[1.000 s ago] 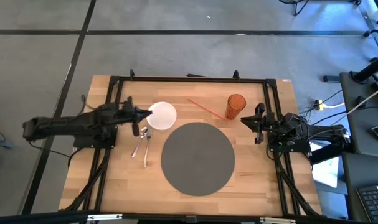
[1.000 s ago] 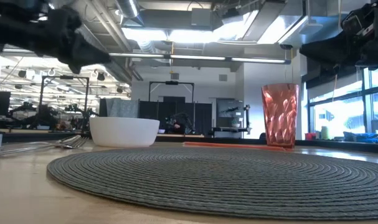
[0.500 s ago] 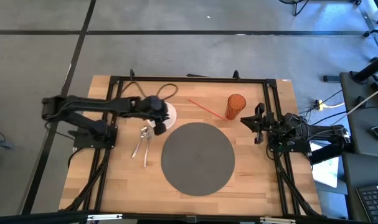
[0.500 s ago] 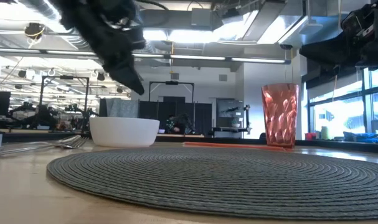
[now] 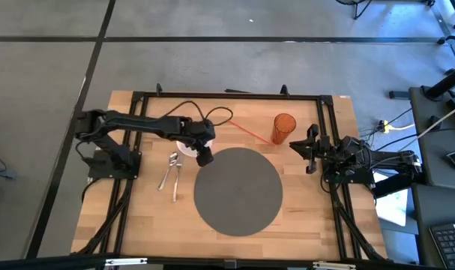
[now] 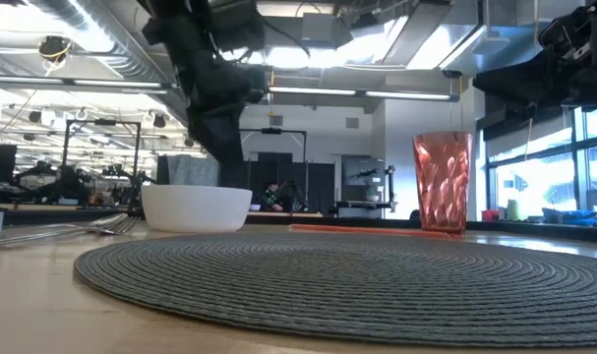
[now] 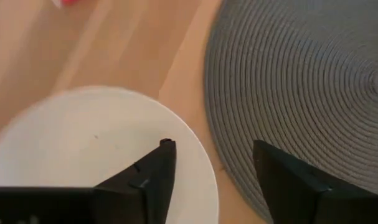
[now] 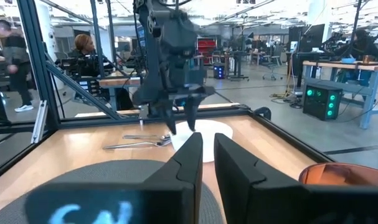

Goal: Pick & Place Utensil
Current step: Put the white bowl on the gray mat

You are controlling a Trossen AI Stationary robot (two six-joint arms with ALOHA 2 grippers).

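Note:
A fork and a spoon [image 5: 171,169] lie side by side on the wooden table, left of the round grey placemat [image 5: 238,191]. The white bowl [image 7: 83,149] stands just beyond them, mostly hidden under my left arm in the high view. My left gripper [image 7: 213,158] hangs open above the bowl's rim, at the mat's edge, and touches nothing. It also shows in the high view as my left gripper [image 5: 205,157]. My right gripper [image 5: 297,145] waits shut at the table's right side, beside the orange cup [image 5: 284,127].
An orange stick [image 5: 246,129] lies on the table between the bowl and the cup. A black frame [image 5: 227,95] runs along the table's edges. People show in the room beyond the table [image 8: 83,46].
My left arm has swung out from the table's left edge toward the right, passing over the bowl to the mat's edge, and has tipped to point down. Its fingers have opened. The utensils, bowl and cup have stayed where they were.

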